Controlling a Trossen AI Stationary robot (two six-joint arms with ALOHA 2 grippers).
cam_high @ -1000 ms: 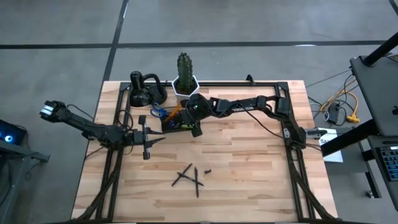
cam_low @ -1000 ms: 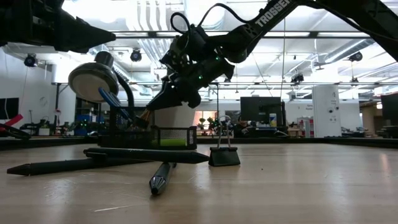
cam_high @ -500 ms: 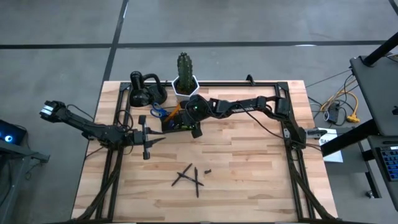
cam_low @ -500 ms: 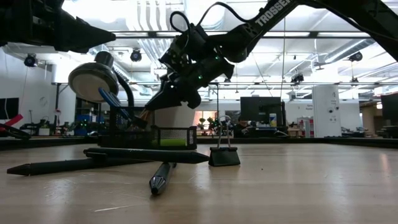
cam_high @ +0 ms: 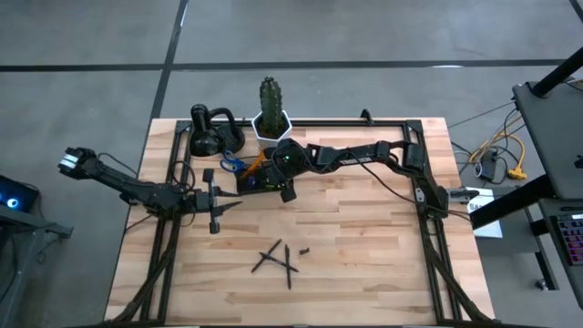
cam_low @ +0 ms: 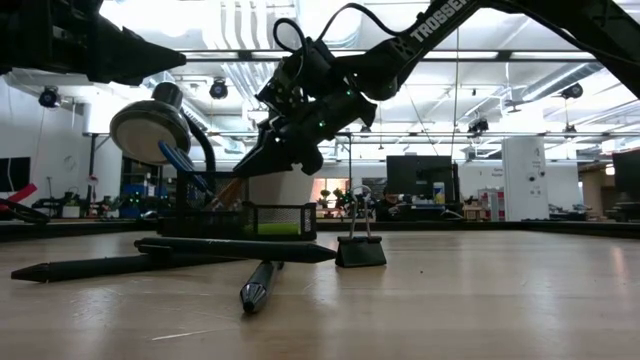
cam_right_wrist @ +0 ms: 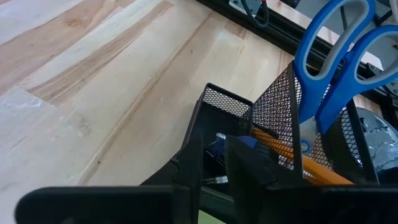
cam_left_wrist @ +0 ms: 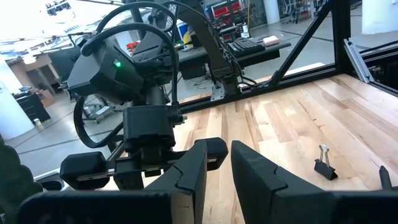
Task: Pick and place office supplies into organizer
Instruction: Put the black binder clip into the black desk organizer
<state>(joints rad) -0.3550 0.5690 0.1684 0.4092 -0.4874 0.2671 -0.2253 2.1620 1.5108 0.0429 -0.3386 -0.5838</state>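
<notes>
The dark mesh organizer point(cam_high: 255, 180) point(cam_right_wrist: 230, 112) stands on the table at the back, left of centre. Blue-handled scissors point(cam_right_wrist: 336, 68) point(cam_low: 180, 160) stand in it, and an orange pencil point(cam_right_wrist: 292, 158) point(cam_low: 225, 192) leans in it. My right gripper point(cam_right_wrist: 214, 162) point(cam_low: 245, 170) slants down over the organizer, open by a narrow gap with nothing between its fingers. Black pens point(cam_high: 276, 258) point(cam_low: 235, 250) lie crossed on the table near the front, a binder clip point(cam_high: 304, 250) point(cam_low: 360, 250) beside them. My left gripper point(cam_left_wrist: 219, 152) point(cam_high: 228, 202) waits level at the table's left, slightly open and holding nothing. My right gripper's fingers point(cam_right_wrist: 245, 168) stand over the organizer's mesh rim point(cam_right_wrist: 214, 94), slanting down from the table's right. The orange pencil passes by the outer side of one finger, not between the two. Whether a finger touches the pencil or the rim, I cannot tell.
A white hexagonal cactus pot point(cam_high: 271, 123) and a black looped gadget point(cam_high: 211, 132) stand right behind the organizer. Dark frame rails point(cam_high: 364, 123) run along the table's back and sides. Bare wood lies between the organizer and the pens, and to the right.
</notes>
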